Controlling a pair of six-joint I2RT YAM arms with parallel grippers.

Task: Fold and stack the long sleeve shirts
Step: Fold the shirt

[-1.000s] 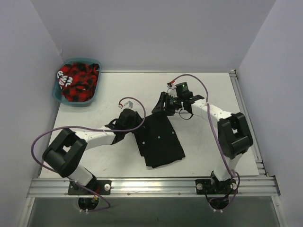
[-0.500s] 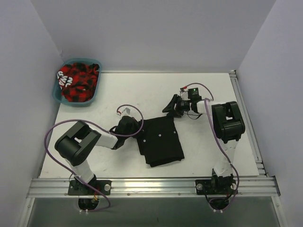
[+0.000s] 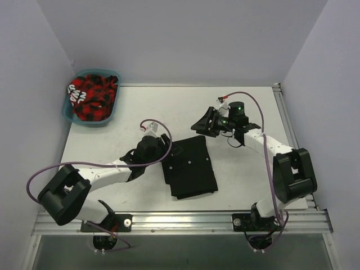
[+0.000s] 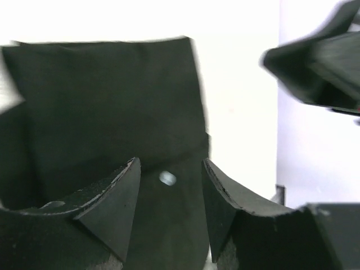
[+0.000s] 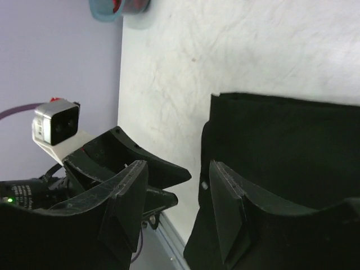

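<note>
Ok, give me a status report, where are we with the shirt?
Left gripper open, at the black shirt's left edge. Right gripper open, just off its far corner. Shirt folded, flat on the table. Nothing blocking; teal basket sits far left.

**Top external.** Fixed and high, above and behind the two arm bases (image 3: pixel 107 222), facing down and forward. Distant; takes in the whole flat white table (image 3: pixel 247 101).

**Left wrist.** Carried on the left hand (image 4: pixel 169 169), low and very near. Faces out between its own jaws across the folded black cloth shirt (image 4: pixel 112 101) toward the right hand (image 4: pixel 309 62).

**Right wrist.** Close behind the right hand. Faces back over the same shirt to the left hand, with the teal plastic basket (image 5: pixel 102 11) at its top edge.

**Shared.** The shirt shows in all three views. Each wrist view holds the opposite hand.
</note>
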